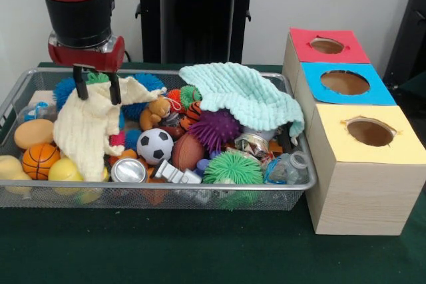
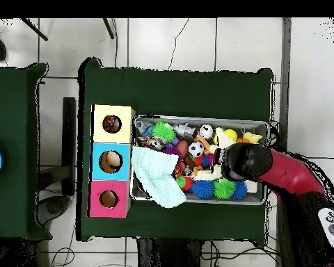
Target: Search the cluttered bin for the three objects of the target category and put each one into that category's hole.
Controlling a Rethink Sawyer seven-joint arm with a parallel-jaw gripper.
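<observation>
The gripper [image 1: 97,90] pinches the pale yellow cloth [image 1: 88,128] at the bin's [image 1: 13,101] left end, the holes [image 1: 345,82] lying far right.

In the front view a wire basket [image 1: 20,94] filled the left and centre of the frame on the table [image 1: 166,251], with a row of three boxes with holes [image 1: 359,157] just beside it on the right. Inside, a cloth [image 1: 86,131] draped the left part under the gripper [image 1: 97,84], a knitted cloth [image 1: 249,94] covered the upper right, and a soccer ball [image 1: 154,145] sat between, a can [image 1: 128,171] before it.
</observation>
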